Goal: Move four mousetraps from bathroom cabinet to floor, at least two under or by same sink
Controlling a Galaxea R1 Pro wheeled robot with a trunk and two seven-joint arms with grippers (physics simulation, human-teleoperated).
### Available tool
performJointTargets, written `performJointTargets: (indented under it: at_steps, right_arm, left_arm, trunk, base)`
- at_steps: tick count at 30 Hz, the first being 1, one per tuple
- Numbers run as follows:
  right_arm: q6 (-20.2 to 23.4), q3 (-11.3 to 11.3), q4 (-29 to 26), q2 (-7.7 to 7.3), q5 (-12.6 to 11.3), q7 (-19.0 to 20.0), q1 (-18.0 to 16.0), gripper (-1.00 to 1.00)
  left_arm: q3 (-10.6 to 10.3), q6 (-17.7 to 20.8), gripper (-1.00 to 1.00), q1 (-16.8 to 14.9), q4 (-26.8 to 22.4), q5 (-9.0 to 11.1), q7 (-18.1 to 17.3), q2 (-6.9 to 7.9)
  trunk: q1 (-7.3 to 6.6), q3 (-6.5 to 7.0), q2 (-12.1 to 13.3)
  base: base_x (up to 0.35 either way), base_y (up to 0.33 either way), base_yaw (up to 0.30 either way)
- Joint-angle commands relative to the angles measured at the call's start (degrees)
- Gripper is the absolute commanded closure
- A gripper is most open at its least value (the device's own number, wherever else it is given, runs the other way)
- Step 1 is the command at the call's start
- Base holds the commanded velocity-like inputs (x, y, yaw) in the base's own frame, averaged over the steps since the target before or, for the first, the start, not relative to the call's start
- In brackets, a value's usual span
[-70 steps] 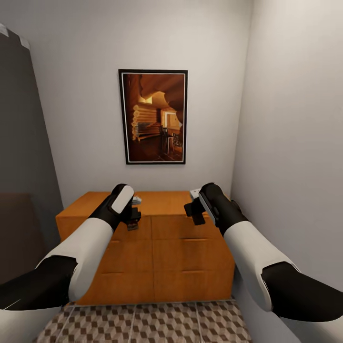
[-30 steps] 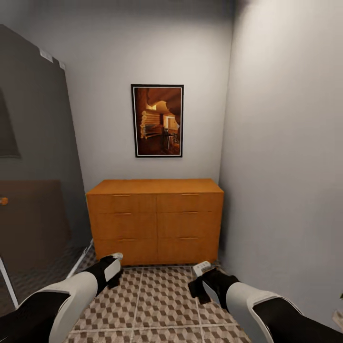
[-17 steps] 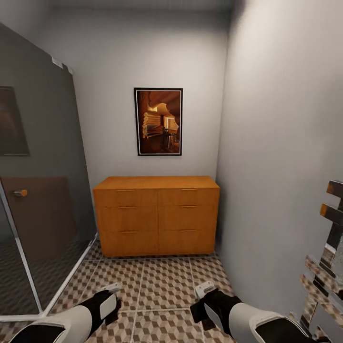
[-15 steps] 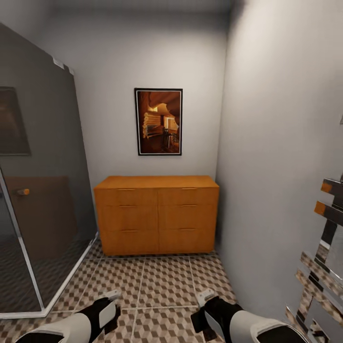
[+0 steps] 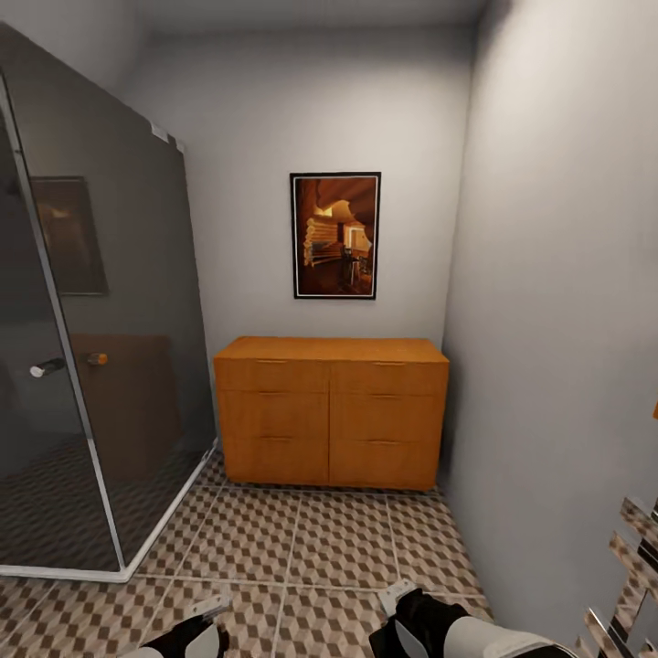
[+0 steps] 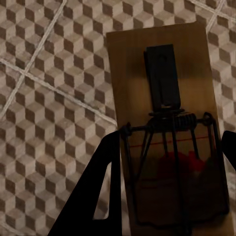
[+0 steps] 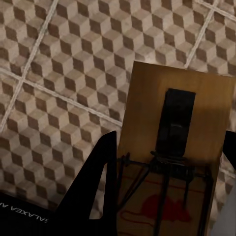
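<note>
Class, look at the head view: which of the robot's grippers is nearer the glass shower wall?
Left. The left gripper is low beside the glass shower wall; the right gripper sits farther off, toward the grey wall.

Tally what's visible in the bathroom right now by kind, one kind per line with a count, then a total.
mousetraps: 2, one in the left gripper, one in the right gripper
cabinet: 1
framed picture: 1
glass shower enclosure: 1
Total: 5

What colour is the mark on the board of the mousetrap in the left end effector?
Red, on the brown mousetrap, seen best in the left wrist view.
</note>
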Motion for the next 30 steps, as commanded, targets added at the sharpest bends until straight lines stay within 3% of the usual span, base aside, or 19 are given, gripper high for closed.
performJointTargets:
  at_steps: [1, 5, 8, 19, 30]
  right_arm:
    - [0.15, 0.29, 0.06, 0.0, 0.44, 0.52, -0.05, 1.0]
    - [0.24, 0.29, 0.01, 0.0, 0.34, 0.39, 0.01, 1.0]
    - [0.32, 0.32, -0.01, 0.0, 0.33, 0.43, 0.04, 1.0]
    - [0.09, 0.54, -0.02, 0.0, 0.31, 0.55, 0.05, 1.0]
    - [-0.3, 0.62, -0.02, 0.0, 0.52, 0.03, 0.05, 1.0]
  left_arm:
    - [-0.46, -0.12, 1.0, 0.22, -0.04, 0.34, 0.23, 0.0]
    - [-0.36, -4.19, 1.0, 1.08, -0.05, 2.07, -0.47, 0.09]
    - [-0.39, -5.11, 1.0, 1.19, -0.05, 2.59, -0.58, 0.0]
    - [-0.34, -5.48, 1.0, 1.25, 0.0, 2.91, -0.85, -0.18]
    - [-0.34, -5.48, 1.0, 1.25, 0.03, 2.99, -0.8, -0.08]
  trunk:
    - [0.0, -0.04, -0.04]
    - [0.0, -0.02, -0.04]
    - [0.0, -0.01, -0.04]
    - [0.0, -0.01, -0.04]
    - [0.0, -0.01, -0.04]
  base:
    - [0.0, 0.0, 0.29]
    - [0.0, 0.0, 0.291]
    - [0.0, 0.0, 0.291]
    - [0.0, 0.0, 0.085]
    - [0.0, 0.0, 0.259]
